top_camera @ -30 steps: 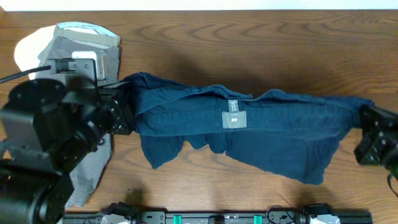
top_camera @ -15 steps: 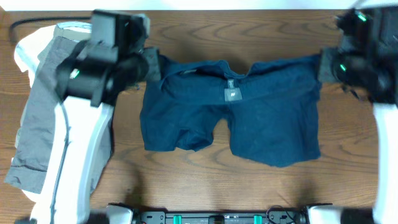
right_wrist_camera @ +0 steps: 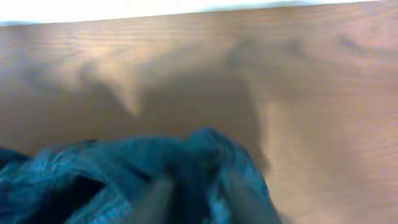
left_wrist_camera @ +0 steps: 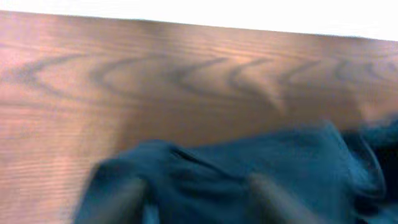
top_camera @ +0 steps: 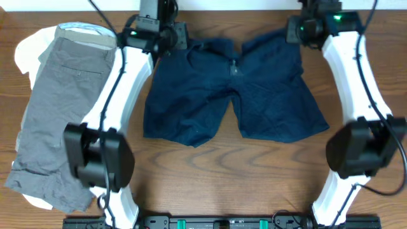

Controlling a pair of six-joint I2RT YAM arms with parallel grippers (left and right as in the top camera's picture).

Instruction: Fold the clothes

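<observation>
From above, a pair of dark navy shorts (top_camera: 235,95) is lying partly on the wooden worktop (top_camera: 229,184), with the waistband raised toward the far edge and the two wide legs pointing toward the arm bases. The left gripper (top_camera: 166,43) is sitting at the waistband's left corner and the right gripper (top_camera: 297,30) at its right corner, both white arms reaching far forward. Grey shorts (top_camera: 60,114) are lying flat at the left, over a white garment (top_camera: 25,54), just beside the left arm and apart from the navy pair. The wrist views add what the overhead hides. The left wrist camera is showing a raised, rumpled corner of navy cloth (left_wrist_camera: 249,168) between two blurred fingers (left_wrist_camera: 127,199), and the right wrist camera is showing a bunched corner (right_wrist_camera: 205,155) between its own blurred fingers (right_wrist_camera: 239,193). Motion blur is smearing both, so I cannot tell whether either gripper is clamping the cloth or merely straddling it. Compared with half a second earlier, the shorts are sitting farther from the arm bases and flatter, and both arms are stretching out longer.
</observation>
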